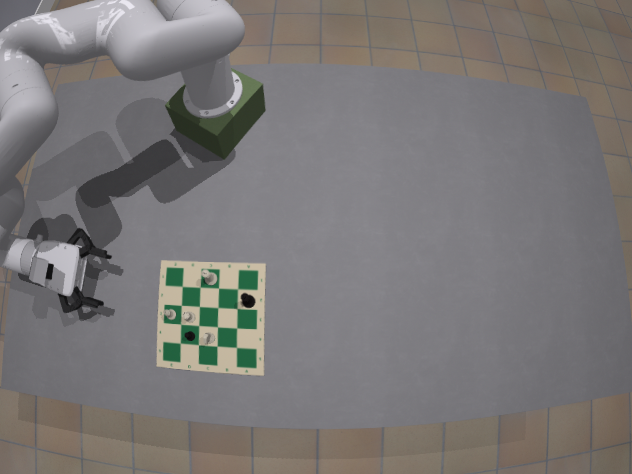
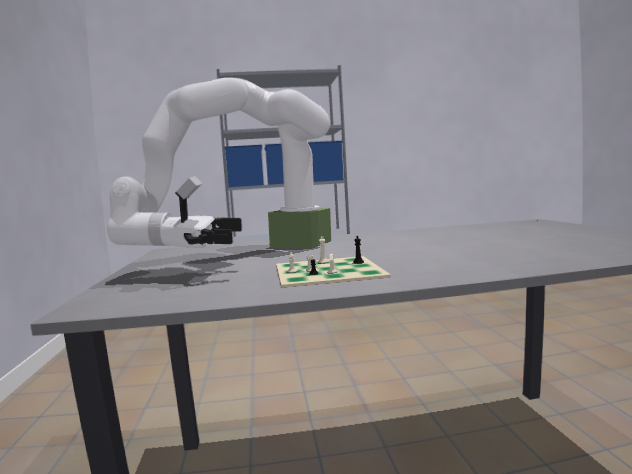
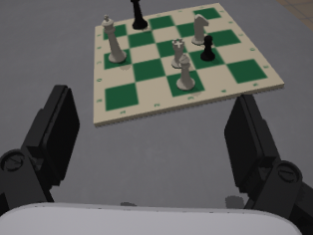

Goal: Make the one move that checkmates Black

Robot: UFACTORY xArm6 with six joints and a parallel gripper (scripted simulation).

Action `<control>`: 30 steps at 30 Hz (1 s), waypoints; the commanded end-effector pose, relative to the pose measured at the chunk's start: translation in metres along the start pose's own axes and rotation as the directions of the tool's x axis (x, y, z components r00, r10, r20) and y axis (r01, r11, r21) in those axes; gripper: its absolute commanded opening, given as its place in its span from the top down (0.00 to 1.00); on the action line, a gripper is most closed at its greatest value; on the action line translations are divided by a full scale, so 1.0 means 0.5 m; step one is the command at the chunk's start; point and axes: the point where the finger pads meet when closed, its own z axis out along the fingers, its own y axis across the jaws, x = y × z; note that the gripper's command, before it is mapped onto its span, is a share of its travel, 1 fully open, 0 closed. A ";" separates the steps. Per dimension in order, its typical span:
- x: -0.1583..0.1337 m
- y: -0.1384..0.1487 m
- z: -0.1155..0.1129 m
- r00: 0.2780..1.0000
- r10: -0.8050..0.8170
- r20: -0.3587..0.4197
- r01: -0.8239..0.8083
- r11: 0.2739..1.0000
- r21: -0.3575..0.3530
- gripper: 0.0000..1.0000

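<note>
The small green-and-cream chessboard [image 1: 210,318] lies on the grey table and also shows in the wrist view [image 3: 181,61]. On it stand a black king [image 1: 247,300], a black pawn [image 1: 189,335], a tall white piece [image 1: 208,278], a white knight [image 3: 199,29] and two more white pieces [image 1: 169,313] [image 1: 188,316]. All stand upright. My gripper [image 1: 109,283] is open and empty. It lies level, low above the table, well off the board's left edge, with its fingers pointing toward the board. It also shows in the side view [image 2: 227,230] and in the wrist view [image 3: 155,136].
The arm's green base block [image 1: 216,112] stands on the table behind the board. A metal shelf with blue panels [image 2: 283,153] stands behind the table. The table's left edge is close behind my wrist.
</note>
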 end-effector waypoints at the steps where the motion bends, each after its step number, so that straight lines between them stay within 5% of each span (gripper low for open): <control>1: -0.007 0.021 -0.047 0.999 0.039 -0.023 -0.039 0.999 -0.011 0.00; 30: -0.010 0.025 -0.064 0.998 0.054 -0.029 -0.055 0.998 -0.020 0.00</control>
